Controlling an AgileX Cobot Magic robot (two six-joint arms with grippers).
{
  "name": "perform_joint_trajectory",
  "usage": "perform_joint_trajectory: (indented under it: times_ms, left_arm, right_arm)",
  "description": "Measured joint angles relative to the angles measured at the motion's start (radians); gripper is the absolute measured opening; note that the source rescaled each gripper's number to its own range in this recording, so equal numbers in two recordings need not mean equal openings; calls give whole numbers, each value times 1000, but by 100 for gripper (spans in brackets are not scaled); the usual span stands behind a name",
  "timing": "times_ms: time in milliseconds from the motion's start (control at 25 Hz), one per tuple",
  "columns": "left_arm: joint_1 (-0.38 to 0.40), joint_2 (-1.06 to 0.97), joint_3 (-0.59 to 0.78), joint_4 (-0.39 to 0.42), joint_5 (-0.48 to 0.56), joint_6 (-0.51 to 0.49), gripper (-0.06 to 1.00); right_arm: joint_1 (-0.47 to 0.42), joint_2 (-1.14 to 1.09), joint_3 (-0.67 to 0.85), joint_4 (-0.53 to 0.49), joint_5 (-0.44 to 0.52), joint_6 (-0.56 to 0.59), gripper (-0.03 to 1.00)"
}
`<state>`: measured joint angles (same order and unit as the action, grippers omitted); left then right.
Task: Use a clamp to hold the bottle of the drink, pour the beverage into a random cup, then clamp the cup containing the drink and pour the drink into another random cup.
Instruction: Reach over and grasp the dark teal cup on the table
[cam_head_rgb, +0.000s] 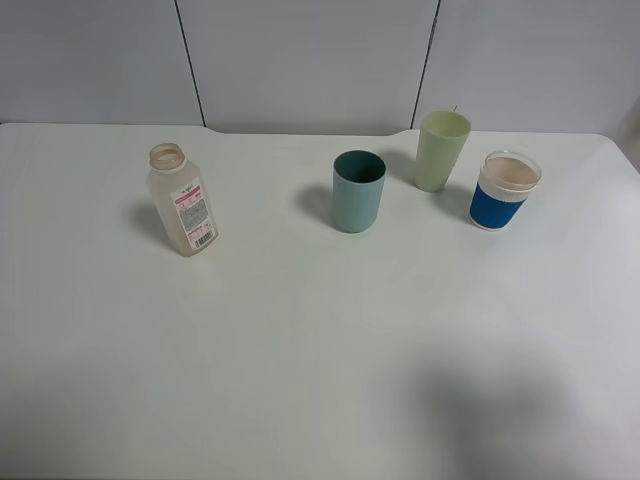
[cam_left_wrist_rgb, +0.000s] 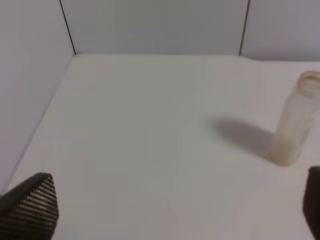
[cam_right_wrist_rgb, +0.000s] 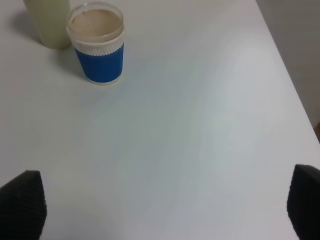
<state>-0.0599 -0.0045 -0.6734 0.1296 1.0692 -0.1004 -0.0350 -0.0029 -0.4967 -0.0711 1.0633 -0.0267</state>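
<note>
- Black ribbed fingers (cam_left_wrist_rgb: 32, 205) of the left gripper (cam_left_wrist_rgb: 172, 205) sit at the two edges of the left wrist view, spread wide with only bare table between them; it holds nothing.
- Likewise the right gripper (cam_right_wrist_rgb: 162, 200) has its dark fingers (cam_right_wrist_rgb: 20, 205) wide apart and empty, hanging above the white table (cam_head_rgb: 300, 350).
- Neither gripper shows in the high view; a soft shadow (cam_head_rgb: 490, 410) lies on the near right part of the table.
- Next comes the bottle (cam_head_rgb: 183, 205), standing on its base on the left side, its wide round mouth open and its white label with a pink-red band facing the camera. In the left wrist view the bottle (cam_left_wrist_rgb: 295, 122) stands ahead of the gripper and off to one side, well apart from the fingers. Whether it holds liquid cannot be told.
- Near the middle stands the teal-green cup (cam_head_rgb: 358, 192), upright, its inside too dark to read.
- On the right stands the blue-banded cup (cam_head_rgb: 505, 190), upright; the right wrist view shows this cup (cam_right_wrist_rgb: 97, 45) with a pale brownish inside, liquid or bottom I cannot tell.
- Just behind, between those two cups, stands the pale yellow-green cup (cam_head_rgb: 442, 150), close beside the blue-banded one but apart.
- Farthest back are grey wall panels (cam_head_rgb: 300, 60).
</note>
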Motion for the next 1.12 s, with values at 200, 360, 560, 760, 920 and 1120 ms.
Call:
perform_joint_trajectory:
  times_ms: [200, 360, 560, 760, 920, 1120]
  left_arm:
    - [0, 0, 72, -43, -43, -3, 100]
    - [0, 0, 138, -50, -81, -3, 100]
    - [0, 0, 159, -56, -42, -3, 100]
    - [0, 0, 169, -61, -22, -3, 100]
    - [0, 0, 169, -62, -20, -3, 100]
    - [0, 0, 169, -63, -20, -3, 100]
  right_arm:
    - [0, 0, 0, 0, 0, 0, 88]
    - [0, 0, 0, 0, 0, 0, 88]
    - [0, 0, 0, 0, 0, 0, 88]
    - [0, 0, 0, 0, 0, 0, 88]
    - [0, 0, 0, 0, 0, 0, 88]
    - [0, 0, 0, 0, 0, 0, 88]
